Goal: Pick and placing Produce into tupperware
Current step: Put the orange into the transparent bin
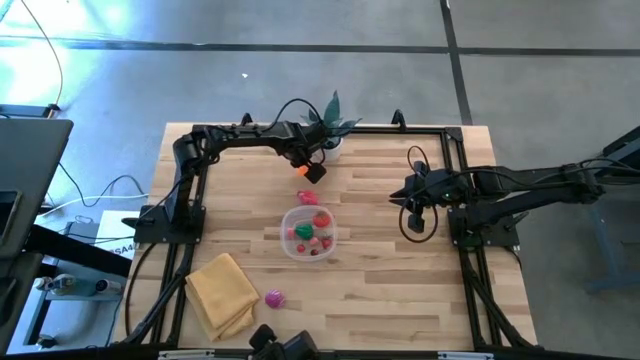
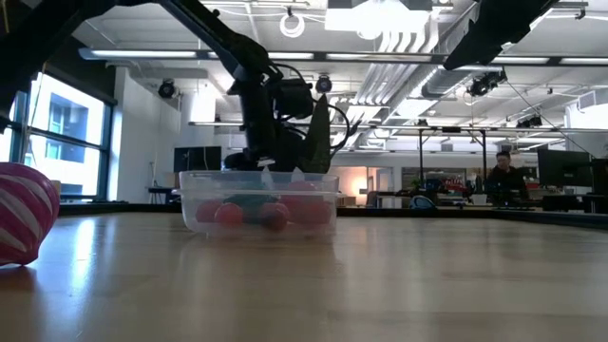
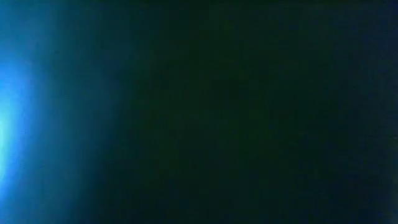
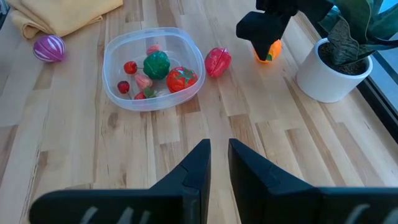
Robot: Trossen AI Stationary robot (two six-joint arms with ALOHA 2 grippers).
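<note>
Tupperware (image 4: 155, 65) holds green, red, pink produce (image 4: 157, 65) — left fingers (image 4: 264, 38) state unclear, right fingers (image 4: 217, 163) slightly open.

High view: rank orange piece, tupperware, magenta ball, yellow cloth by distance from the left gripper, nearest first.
Measured from the left gripper, near the table's far edge:
1. Orange piece, right at the gripper.
2. Tupperware, mid-table, toward the near edge.
3. Yellow cloth and magenta ball, both by the near edge; too close to call.
</note>
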